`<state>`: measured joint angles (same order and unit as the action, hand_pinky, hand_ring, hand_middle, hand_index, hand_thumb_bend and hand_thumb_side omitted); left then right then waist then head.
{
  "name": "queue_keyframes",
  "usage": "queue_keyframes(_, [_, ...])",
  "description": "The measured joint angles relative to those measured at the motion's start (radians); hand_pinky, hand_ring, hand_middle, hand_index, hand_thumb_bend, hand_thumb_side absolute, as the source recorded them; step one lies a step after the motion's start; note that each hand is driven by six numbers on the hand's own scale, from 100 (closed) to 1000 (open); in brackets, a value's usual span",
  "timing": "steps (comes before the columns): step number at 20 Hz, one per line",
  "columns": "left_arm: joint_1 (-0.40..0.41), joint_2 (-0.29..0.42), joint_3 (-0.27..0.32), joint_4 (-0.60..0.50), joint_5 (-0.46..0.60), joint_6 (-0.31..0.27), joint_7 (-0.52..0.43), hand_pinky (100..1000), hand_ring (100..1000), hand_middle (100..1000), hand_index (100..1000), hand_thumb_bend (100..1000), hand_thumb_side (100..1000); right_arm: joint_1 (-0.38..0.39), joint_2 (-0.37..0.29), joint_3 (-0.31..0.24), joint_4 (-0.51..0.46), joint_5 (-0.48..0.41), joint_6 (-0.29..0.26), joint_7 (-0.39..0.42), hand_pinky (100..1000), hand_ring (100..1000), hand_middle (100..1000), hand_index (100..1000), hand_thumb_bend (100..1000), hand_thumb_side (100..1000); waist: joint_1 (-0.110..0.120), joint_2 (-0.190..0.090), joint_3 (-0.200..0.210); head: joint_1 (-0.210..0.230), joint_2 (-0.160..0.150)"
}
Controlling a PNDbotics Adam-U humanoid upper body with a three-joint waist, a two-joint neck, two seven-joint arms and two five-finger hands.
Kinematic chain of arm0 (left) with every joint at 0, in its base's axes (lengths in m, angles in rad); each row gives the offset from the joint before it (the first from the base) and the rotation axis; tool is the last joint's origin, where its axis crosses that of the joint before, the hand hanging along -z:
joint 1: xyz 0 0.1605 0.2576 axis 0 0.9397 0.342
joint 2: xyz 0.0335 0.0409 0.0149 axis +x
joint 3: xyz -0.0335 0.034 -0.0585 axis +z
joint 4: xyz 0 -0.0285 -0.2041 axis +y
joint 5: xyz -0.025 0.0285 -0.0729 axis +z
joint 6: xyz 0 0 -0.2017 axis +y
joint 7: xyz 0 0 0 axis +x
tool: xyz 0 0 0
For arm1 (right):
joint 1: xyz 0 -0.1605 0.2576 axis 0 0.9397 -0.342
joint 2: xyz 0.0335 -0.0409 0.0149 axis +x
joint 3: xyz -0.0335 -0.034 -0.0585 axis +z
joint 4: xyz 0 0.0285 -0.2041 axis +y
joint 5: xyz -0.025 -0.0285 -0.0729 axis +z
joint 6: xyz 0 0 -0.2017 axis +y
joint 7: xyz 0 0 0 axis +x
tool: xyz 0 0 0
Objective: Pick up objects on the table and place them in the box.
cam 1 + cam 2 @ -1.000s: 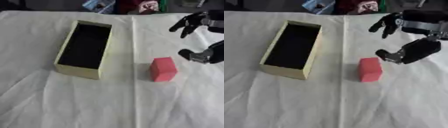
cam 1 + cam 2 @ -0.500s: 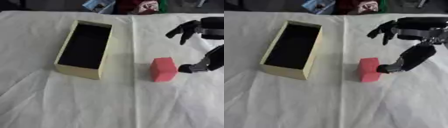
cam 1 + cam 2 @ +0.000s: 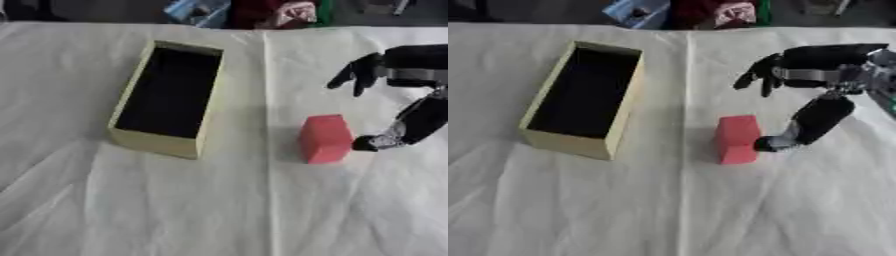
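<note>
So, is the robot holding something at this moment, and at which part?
Nothing is held. The right hand is only near the right side of the red block, which stands on the table.

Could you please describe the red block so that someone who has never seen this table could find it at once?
Start from the white cloth that covers the table and find the long open yellow box with the dark inside. To the right of the box, apart from it, stands the red block, with the robot's right hand hovering near its right side. It is the only red thing on the cloth.
</note>
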<state>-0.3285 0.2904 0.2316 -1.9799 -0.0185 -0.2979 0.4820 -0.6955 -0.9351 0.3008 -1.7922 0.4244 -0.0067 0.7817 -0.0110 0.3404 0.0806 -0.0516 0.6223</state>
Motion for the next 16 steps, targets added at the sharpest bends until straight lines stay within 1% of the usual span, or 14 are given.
queue_keyframes(4, [0.000,-0.001,-0.002,0.000,0.001,0.000,-0.002,565,549,518,652,198,100,-0.004,0.021,0.008,0.034,0.042,-0.003,0.001,784,832,878,944,469,495,0.000,0.000,0.000,-0.001,0.000])
queue_keyframes(9, [0.000,-0.008,-0.005,0.000,0.001,0.000,-0.005,564,549,517,651,191,100,-0.009,0.054,0.021,0.079,0.077,-0.004,0.003,809,884,895,945,469,498,0.000,0.000,0.001,-0.004,0.000])
queue_keyframes(11, [0.000,-0.009,-0.005,0.000,0.001,0.000,-0.005,564,549,517,651,190,100,-0.009,0.068,0.022,0.098,0.094,-0.004,0.003,819,899,898,944,475,498,0.000,0.000,0.002,-0.004,0.000])
queue_keyframes(16, [0.000,-0.009,-0.005,0.000,0.004,0.001,-0.008,563,549,517,650,187,100,-0.017,0.098,0.029,0.145,0.128,-0.010,-0.002,822,900,897,941,472,504,0.000,0.000,0.002,-0.005,0.000])
